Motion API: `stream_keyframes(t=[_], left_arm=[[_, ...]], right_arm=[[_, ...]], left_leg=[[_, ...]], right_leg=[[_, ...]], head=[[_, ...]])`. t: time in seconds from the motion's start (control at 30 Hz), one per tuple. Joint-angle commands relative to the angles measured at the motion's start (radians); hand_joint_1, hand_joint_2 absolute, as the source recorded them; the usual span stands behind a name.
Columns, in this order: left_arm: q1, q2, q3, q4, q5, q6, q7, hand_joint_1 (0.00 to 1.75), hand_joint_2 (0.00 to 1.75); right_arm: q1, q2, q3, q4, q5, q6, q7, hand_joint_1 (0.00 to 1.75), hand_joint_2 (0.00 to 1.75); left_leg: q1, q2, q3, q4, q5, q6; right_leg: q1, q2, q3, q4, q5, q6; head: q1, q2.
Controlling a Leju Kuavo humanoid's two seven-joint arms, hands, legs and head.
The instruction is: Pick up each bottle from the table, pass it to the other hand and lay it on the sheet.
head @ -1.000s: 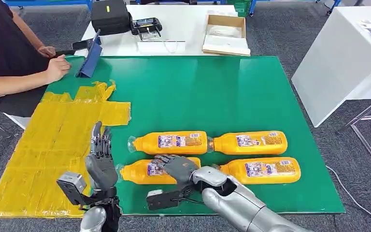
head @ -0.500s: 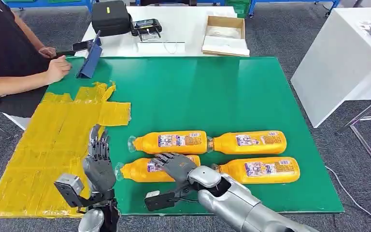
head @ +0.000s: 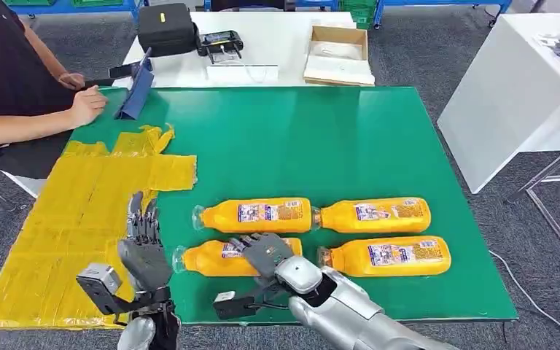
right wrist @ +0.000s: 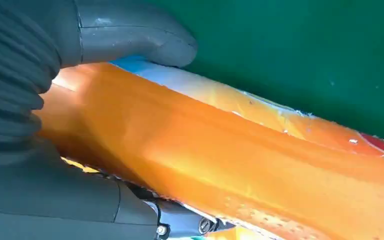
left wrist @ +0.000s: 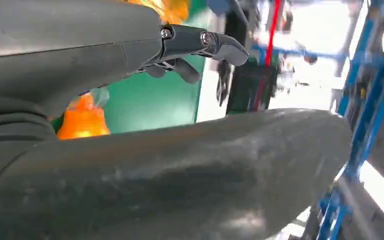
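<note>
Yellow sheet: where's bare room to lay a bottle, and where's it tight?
The yellow sheet is bare beyond the left hand, up to the person's forearm. It is tight among the four orange bottles; the right hand grips the near-left bottle.

left hand (head: 146, 251) open upright, right hand (head: 266, 251) gripping

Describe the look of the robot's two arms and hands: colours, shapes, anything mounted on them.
Both arms are rounded silver metal shells. The left hand and right hand are dark grey, with slim, darker jointed fingers, a thick grey thumb and a ribbed grey cover behind. A small boxy camera module on a black bracket sits at each wrist.
</note>
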Motion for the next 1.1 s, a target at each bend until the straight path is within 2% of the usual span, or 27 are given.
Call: stream_keyframes(t=[0.03, 0.13, 0.27, 0.47, 0.5, 0.57, 0.6, 0.67, 0.7, 0.73, 0.83, 0.87, 1.1], left_arm=[[0.001, -0.008, 0.100, -0.009, 0.201, 0.108, 0.003, 0.00, 0.00], [-0.002, -0.008, 0.114, -0.030, 0.285, 0.192, 0.005, 0.00, 0.00], [-0.010, -0.008, 0.115, -0.035, 0.295, 0.196, 0.008, 0.00, 0.00], [-0.020, -0.008, 0.121, -0.007, 0.320, 0.185, 0.003, 0.00, 0.00], [-0.028, -0.008, 0.116, -0.004, 0.341, 0.200, 0.016, 0.00, 1.75], [-0.055, -0.008, 0.105, 0.038, 0.346, 0.204, 0.030, 0.00, 1.75], [-0.071, -0.008, 0.102, 0.068, 0.347, 0.203, 0.026, 0.00, 1.75], [-0.076, -0.008, 0.107, 0.086, 0.348, 0.193, 0.021, 0.00, 1.75], [-0.075, -0.008, 0.111, 0.090, 0.348, 0.187, 0.020, 0.00, 1.75], [-0.074, -0.008, 0.114, 0.093, 0.348, 0.186, 0.020, 0.00, 1.75], [-0.062, -0.008, 0.118, 0.084, 0.359, 0.156, 0.014, 0.00, 1.75], [-0.055, -0.008, 0.115, 0.078, 0.361, 0.119, 0.014, 0.00, 1.75], [-0.060, -0.008, 0.116, 0.112, 0.360, 0.037, 0.022, 0.00, 1.75]], right_arm=[[0.097, 0.042, -0.029, 0.168, 0.030, 0.002, 0.046, 1.75, 1.75], [0.100, 0.073, -0.051, 0.183, 0.066, -0.020, 0.100, 1.75, 1.75], [0.095, 0.088, -0.102, 0.185, 0.067, -0.053, 0.132, 1.75, 1.75], [0.104, 0.085, -0.213, 0.174, 0.002, -0.123, 0.075, 1.75, 1.75], [0.107, 0.091, -0.263, 0.156, -0.056, -0.129, 0.026, 1.75, 1.75], [0.116, 0.082, -0.354, 0.139, -0.198, -0.103, -0.083, 1.75, 1.75], [0.138, 0.075, -0.411, 0.110, -0.279, -0.135, -0.167, 1.75, 1.75], [0.173, 0.070, -0.454, 0.047, -0.338, -0.195, -0.253, 1.75, 1.75], [0.194, 0.063, -0.465, 0.004, -0.358, -0.206, -0.272, 1.75, 1.75], [0.206, 0.056, -0.464, -0.028, -0.358, -0.225, -0.280, 1.75, 1.75], [0.274, 0.037, -0.486, -0.168, -0.383, -0.268, -0.325, 1.75, 1.75], [0.283, 0.030, -0.484, -0.191, -0.383, -0.260, -0.324, 1.75, 1.75], [0.326, 0.031, -0.482, -0.222, -0.365, -0.279, -0.365, 1.75, 1.75]], left_leg=[[0.001, -0.004, 0.003, -0.003, 0.001, -0.001], [0.001, -0.004, 0.005, -0.002, 0.001, -0.001], [0.001, -0.003, 0.006, -0.002, 0.000, -0.002], [0.001, -0.005, 0.006, -0.002, 0.001, -0.002], [0.000, -0.005, 0.007, -0.002, 0.001, -0.002], [0.001, -0.005, 0.006, -0.002, 0.001, -0.002], [0.001, -0.008, 0.005, -0.002, 0.001, -0.002], [0.001, -0.007, 0.007, -0.003, 0.002, -0.001], [0.001, -0.007, 0.007, -0.003, 0.002, -0.001], [0.000, -0.001, 0.012, -0.002, -0.001, -0.002], [0.001, -0.002, 0.009, -0.004, 0.000, -0.003], [0.000, -0.001, 0.009, -0.003, 0.000, -0.003], [0.000, 0.000, 0.004, -0.001, 0.000, -0.001]], right_leg=[[0.001, -0.001, 0.004, -0.003, 0.000, -0.001], [0.001, -0.001, 0.004, -0.002, 0.000, -0.001], [0.001, 0.000, 0.000, -0.002, 0.000, -0.002], [0.001, -0.002, -0.003, -0.002, 0.000, -0.002], [0.001, -0.002, -0.002, -0.002, 0.000, -0.002], [0.001, -0.002, -0.003, -0.002, 0.000, -0.002], [0.001, -0.004, -0.003, -0.002, 0.000, -0.002], [0.001, -0.004, -0.001, -0.003, 0.000, -0.002], [0.001, -0.003, -0.002, -0.004, 0.001, -0.002], [0.001, 0.000, 0.001, -0.002, -0.001, -0.002], [0.001, 0.000, 0.000, -0.004, 0.001, -0.002], [0.001, 0.000, 0.008, -0.003, 0.000, -0.002], [0.001, 0.001, 0.004, -0.001, 0.000, -0.001]], head=[[0.000, 0.000], [0.000, 0.000], [0.000, 0.000], [0.000, 0.000], [0.000, 0.000], [0.000, 0.000], [0.000, 0.000], [0.000, 0.000], [0.000, 0.000], [0.000, 0.000], [0.000, 0.000], [0.000, 0.000], [0.000, 0.000]])
